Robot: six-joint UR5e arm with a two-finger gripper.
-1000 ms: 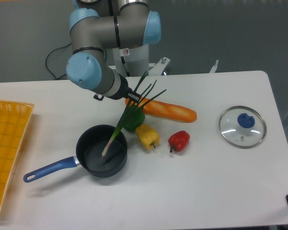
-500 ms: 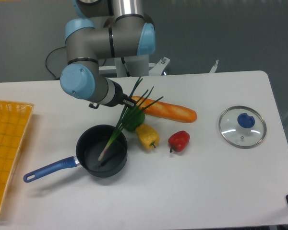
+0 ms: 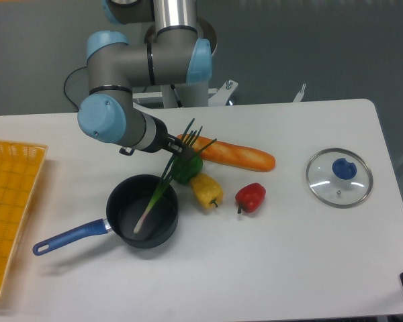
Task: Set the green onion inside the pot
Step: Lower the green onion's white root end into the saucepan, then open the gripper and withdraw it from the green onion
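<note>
Dark navy metal marks the pot (image 3: pixel 142 212), a small round saucepan standing on the white table (image 3: pixel 309 255) with its long blue handle (image 3: pixel 70 237) pointing toward the near left. The green onion (image 3: pixel 162 182) leans at a slant across the pot's far rim: its white bulb end rests inside on the pot floor, and its slender dark leaves fan upward and to the right above the rim. The gripper (image 3: pixel 177 146) sits at the leafy upper part of the stalk, its fingers open around the onion, though the fingertips are small and partly hidden among the leaves. Just behind the pot's far right edge lies a green pepper (image 3: pixel 187 168), partly covered by the onion leaves. A yellow pepper (image 3: pixel 206 190) lies beside it, and a red pepper (image 3: pixel 250 196) farther right. A baguette (image 3: pixel 236 155) lies behind the peppers. A glass lid (image 3: pixel 339 177) with a blue knob lies well apart at the right. A yellow basket (image 3: pixel 10 201) sits at the left edge.
</note>
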